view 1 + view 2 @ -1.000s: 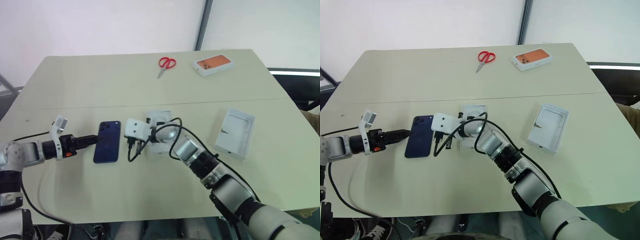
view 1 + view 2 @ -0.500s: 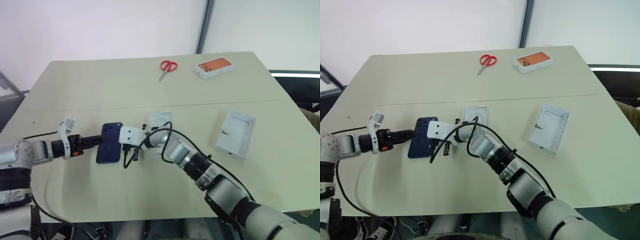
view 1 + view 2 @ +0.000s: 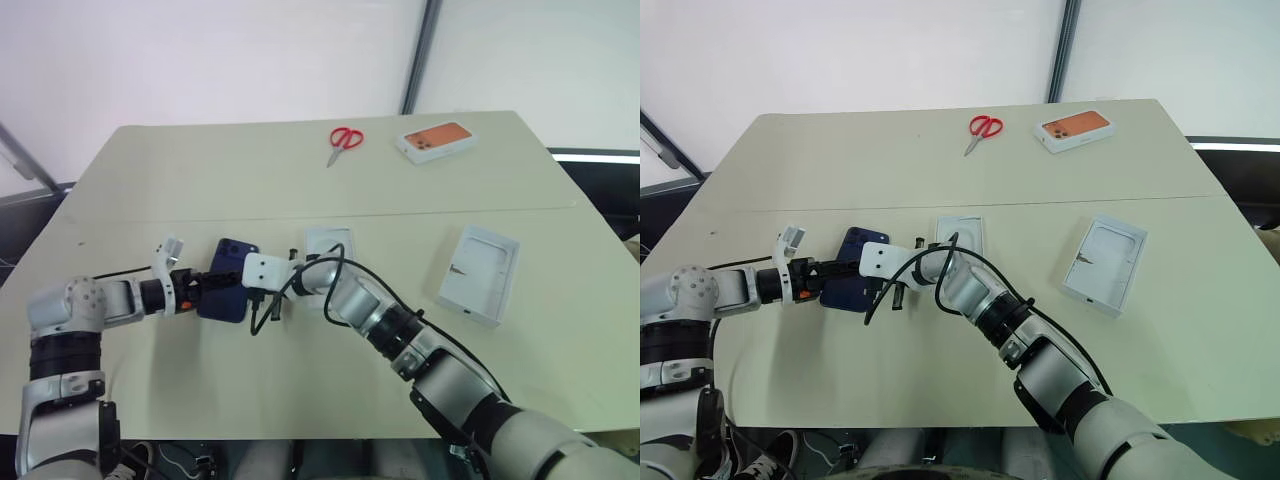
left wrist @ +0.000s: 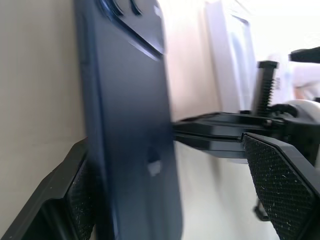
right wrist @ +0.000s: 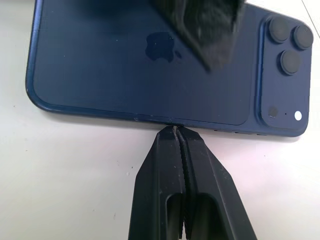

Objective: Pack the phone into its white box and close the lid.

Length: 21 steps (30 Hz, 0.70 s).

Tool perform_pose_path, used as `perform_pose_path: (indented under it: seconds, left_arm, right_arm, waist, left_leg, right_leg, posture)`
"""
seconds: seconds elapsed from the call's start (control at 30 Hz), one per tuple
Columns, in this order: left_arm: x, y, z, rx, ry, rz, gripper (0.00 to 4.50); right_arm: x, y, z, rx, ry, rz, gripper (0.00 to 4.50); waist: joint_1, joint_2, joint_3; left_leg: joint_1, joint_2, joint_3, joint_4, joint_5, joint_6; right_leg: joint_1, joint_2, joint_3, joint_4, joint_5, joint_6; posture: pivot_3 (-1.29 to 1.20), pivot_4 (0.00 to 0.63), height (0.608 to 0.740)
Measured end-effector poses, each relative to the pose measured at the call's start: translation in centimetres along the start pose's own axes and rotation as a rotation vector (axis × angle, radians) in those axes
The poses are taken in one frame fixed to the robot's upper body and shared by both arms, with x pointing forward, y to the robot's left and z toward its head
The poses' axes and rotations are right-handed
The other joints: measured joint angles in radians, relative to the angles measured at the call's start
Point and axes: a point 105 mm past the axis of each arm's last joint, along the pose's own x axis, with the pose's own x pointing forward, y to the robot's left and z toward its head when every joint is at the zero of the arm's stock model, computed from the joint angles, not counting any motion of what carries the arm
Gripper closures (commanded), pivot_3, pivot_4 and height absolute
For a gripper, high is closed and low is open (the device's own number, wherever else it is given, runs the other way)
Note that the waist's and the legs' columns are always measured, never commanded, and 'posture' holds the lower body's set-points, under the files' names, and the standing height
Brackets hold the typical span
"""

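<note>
The phone (image 3: pixel 228 293) is lying flat on the table (image 3: pixel 300 190), left of the white box (image 3: pixel 328 243). Your right gripper (image 5: pixel 179 131), pinched shut and empty, is bracing its long edge; your left gripper (image 4: pixel 165 165) is straddling it wide open, so squeeze squarely before lifting.

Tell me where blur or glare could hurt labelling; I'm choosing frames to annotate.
Left wrist view: the slim dark navy-blue phone is smeared along its edge, and the white cardboard box behind is soft and washed out. Right wrist view: crisp on the shut right claw; the left claw's pad above is blurred. Head views: even light, with the pale wall bright.
</note>
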Motion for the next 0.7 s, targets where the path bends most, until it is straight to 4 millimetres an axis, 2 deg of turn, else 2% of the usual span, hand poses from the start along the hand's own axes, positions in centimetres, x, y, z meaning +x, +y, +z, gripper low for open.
perform_pose_path:
  seconds: [0.2, 0.3, 0.43, 0.47, 0.53, 0.7]
  left_arm:
    - [-0.2, 0.2, 0.1, -0.040, -0.017, -0.016, 0.16]
    - [-0.4, 0.6, 0.0, -0.066, -0.027, -0.015, 0.98]
    - [-0.3, 1.4, -0.6, -0.103, -0.019, 0.006, 2.89]
    - [-0.2, 1.5, -0.8, -0.111, -0.015, 0.006, 3.55]
    - [0.0, 1.2, -1.1, -0.139, -0.014, -0.034, 4.41]
    - [0.0, 1.1, -1.5, -0.148, -0.007, -0.045, 4.47]
  right_arm:
    - [0.0, 0.1, 0.0, 0.001, -0.002, -0.001, 4.42]
    - [-0.1, 0.1, -0.1, 0.001, -0.001, -0.003, 4.50]
    - [-0.2, 0.1, -0.1, 0.003, -0.004, -0.001, 4.50]
    - [-0.2, 0.1, -0.1, 0.004, -0.003, -0.001, 4.50]
    - [-0.3, 0.1, -0.1, 0.005, -0.002, -0.003, 4.50]
    - [-0.5, -0.1, -0.3, 0.023, -0.006, -0.012, 4.50]
  waist:
    - [-0.002, 0.000, 0.000]
    - [-0.005, -0.001, 0.000]
    - [-0.007, -0.002, 0.001]
    - [-0.007, -0.002, 0.001]
    - [-0.006, -0.003, 0.001]
    - [-0.008, -0.004, 0.001]
  left_leg:
    - [0.000, 0.000, 0.000, 0.000, 0.000, 0.000]
    - [0.000, 0.000, 0.000, -0.001, 0.000, 0.000]
    - [-0.001, 0.000, 0.000, -0.001, 0.000, 0.000]
    - [-0.001, 0.000, 0.000, -0.001, 0.000, 0.000]
    - [-0.001, 0.000, 0.000, -0.001, 0.000, 0.000]
    - [-0.001, 0.000, 0.000, -0.002, 0.000, 0.000]
  right_leg:
    - [0.000, 0.000, 0.000, 0.000, 0.000, 0.000]
    - [-0.001, 0.000, 0.000, 0.000, 0.000, 0.000]
    - [-0.002, 0.000, 0.000, -0.001, 0.000, 0.000]
    - [-0.002, 0.000, 0.000, -0.001, 0.000, 0.000]
    - [-0.002, 0.000, 0.000, -0.001, 0.000, 0.000]
    - [-0.002, 0.000, 0.000, -0.001, 0.000, 0.000]
  posture:
    - [0.00, 0.150, 0.740]
    - [0.00, 0.150, 0.740]
    - [0.00, 0.150, 0.740]
    - [0.00, 0.150, 0.740]
    - [0.00, 0.150, 0.740]
    - [0.00, 0.150, 0.740]
